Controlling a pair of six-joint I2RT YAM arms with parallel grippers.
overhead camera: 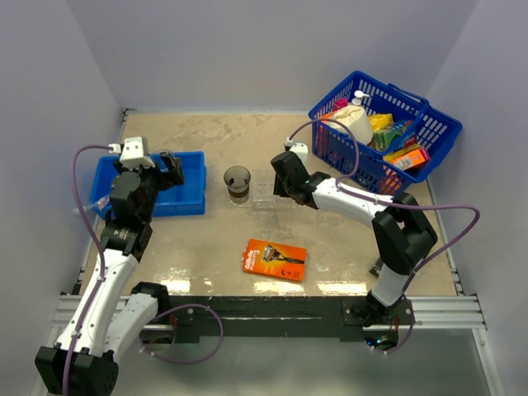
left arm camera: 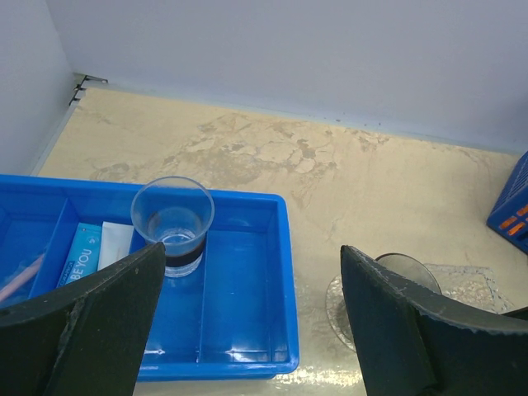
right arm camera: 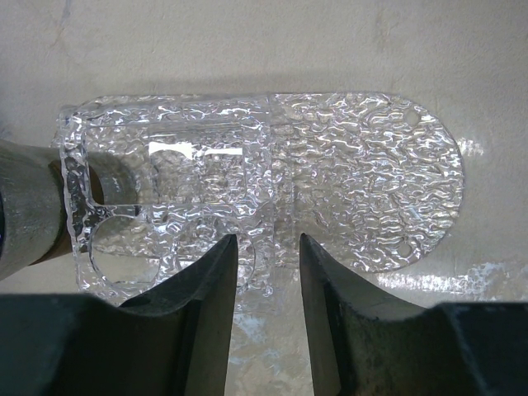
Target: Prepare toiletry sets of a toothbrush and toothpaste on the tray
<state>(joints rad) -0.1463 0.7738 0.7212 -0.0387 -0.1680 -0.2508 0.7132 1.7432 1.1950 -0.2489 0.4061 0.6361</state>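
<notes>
left gripper (left arm camera: 252, 252): fingers standing wide apart with nothing between them; it is hanging over the bin (left arm camera: 239, 330).
right gripper (right arm camera: 267, 241): fingers (right arm camera: 206, 313) standing slightly apart, showing a narrow gap; the near edge of the tray (right arm camera: 355, 165) is visible through that gap, and I cannot tell whether either finger is touching it.
tray: lying flat on the table (right arm camera: 247, 41), stretching away ahead of the right gripper and far to the right of the left gripper.
toothpaste (left arm camera: 82, 252): lying in a bin compartment, just left of the left gripper's left finger.
clear cup (left arm camera: 172, 223): standing upright in the bin, just ahead of that same finger and right of the toothpaste.
brown cup (overhead camera: 238, 183): standing at the tray's left end, to the left of the right gripper; I cannot tell whether it is touching the tray.
razor pack (overhead camera: 275, 259): lying flat on the table behind the right gripper, toward the arm bases.
basket (overhead camera: 384, 132): sitting ahead and to the right of the right gripper, holding mixed goods.
</notes>
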